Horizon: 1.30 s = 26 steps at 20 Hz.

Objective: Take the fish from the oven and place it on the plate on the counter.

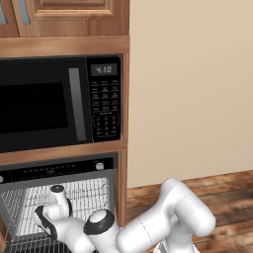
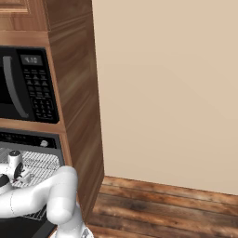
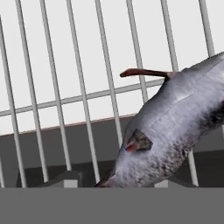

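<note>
The fish (image 3: 170,131), grey with a dark speckled belly and a reddish fin, lies tilted right in front of the hand camera, head low and tail high to the right. It sits on the wire rack (image 3: 83,100). My gripper (image 1: 43,222) is inside the open oven (image 1: 59,170), low over the rack (image 1: 89,197), and appears open around the fish. The fingertips are mostly hidden at the bottom of the hand view. The plate and the counter are out of view.
A black microwave (image 1: 44,104) with a keypad sits in the wooden cabinet above the oven. The cabinet's side panel (image 2: 76,116) bounds the oven on the right. Beyond it are a beige wall (image 2: 176,93) and wooden floor (image 2: 162,209).
</note>
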Available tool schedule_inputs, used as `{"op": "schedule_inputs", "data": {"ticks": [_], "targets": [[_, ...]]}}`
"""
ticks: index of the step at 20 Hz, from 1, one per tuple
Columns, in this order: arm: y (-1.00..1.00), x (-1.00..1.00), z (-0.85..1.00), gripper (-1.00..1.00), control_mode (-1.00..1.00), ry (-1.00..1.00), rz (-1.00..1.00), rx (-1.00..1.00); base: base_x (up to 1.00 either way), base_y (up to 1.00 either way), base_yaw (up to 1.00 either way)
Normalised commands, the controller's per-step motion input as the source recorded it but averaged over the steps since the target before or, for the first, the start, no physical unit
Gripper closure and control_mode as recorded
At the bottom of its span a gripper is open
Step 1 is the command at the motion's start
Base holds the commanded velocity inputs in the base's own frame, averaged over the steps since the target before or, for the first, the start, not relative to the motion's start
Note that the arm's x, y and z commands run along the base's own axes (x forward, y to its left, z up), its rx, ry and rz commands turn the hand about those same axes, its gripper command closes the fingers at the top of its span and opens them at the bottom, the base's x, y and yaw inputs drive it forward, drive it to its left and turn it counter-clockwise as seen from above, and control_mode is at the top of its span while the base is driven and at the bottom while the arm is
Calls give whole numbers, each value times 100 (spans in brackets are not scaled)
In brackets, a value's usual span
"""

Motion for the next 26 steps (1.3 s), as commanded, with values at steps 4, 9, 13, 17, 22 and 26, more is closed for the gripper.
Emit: {"op": "schedule_inputs", "data": {"ticks": [4,9,13,17,22,26], "targets": [[11,-5,-29,100,-100,6,0,-1,0,0,0],[3,-40,-20,100,-100,2,0,-1,0,0,0],[0,-66,0,100,-100,-2,0,0,0,0,0],[0,-89,18,100,-100,-23,4,3,0,0,0],[-1,-75,82,100,-100,-30,8,4,0,0,0],[-12,-52,100,100,-100,-16,13,0,0,0,0]]}}
